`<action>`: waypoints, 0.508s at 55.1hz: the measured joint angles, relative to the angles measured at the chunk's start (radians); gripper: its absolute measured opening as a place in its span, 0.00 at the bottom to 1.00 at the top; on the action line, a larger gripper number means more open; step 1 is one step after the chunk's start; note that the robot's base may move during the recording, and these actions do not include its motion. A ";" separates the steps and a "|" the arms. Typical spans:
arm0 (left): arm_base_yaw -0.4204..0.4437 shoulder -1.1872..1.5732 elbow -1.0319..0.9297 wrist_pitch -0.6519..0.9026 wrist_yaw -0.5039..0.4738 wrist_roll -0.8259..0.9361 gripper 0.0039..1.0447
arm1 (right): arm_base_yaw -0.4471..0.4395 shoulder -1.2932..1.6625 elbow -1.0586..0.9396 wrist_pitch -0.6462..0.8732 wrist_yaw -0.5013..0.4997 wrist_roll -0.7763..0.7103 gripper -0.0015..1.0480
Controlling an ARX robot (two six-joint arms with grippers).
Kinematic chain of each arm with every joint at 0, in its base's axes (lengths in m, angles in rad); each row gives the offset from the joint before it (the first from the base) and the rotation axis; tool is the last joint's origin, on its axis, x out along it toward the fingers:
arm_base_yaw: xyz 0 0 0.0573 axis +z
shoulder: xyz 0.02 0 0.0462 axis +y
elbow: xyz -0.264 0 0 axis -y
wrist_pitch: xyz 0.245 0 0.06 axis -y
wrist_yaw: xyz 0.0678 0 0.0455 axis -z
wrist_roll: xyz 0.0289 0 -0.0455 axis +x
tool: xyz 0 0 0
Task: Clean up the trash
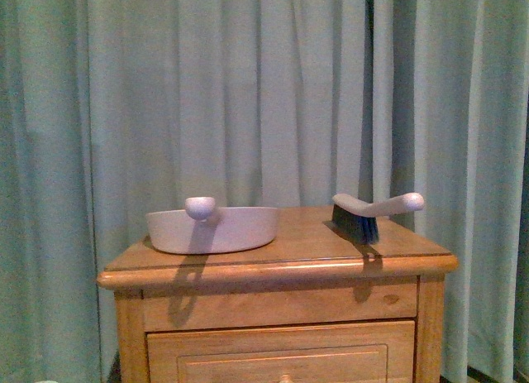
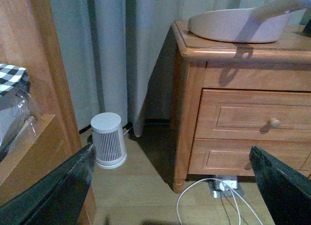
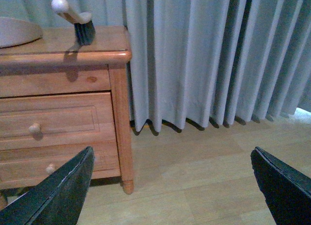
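Left tool (image 2: 170, 191), agape, near white appliance (image 2: 108, 140) (wrist view only)

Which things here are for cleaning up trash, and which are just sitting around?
For the job, likely: dustpan, brush, both on the nightstand. No trash shows in any view.

Just lying about: white ribbed appliance on the floor, white cable, power strip, curtain.

Wide-spread left end effector (image 2: 171, 152); dustpan (image 2: 238, 25) atop nightstand (image 2: 233, 108); white cylinder (image 2: 108, 140) on floor near curtain (image 2: 112, 50).
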 joint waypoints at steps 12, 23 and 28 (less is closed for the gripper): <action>0.000 -0.001 0.000 0.000 0.000 0.000 0.93 | 0.000 0.000 0.000 0.000 0.000 0.000 0.93; 0.000 -0.001 0.000 0.000 0.000 0.000 0.93 | 0.000 0.000 0.000 0.000 0.000 0.000 0.93; 0.000 0.000 0.000 0.000 0.000 0.000 0.93 | 0.000 0.000 0.000 0.000 0.000 0.000 0.93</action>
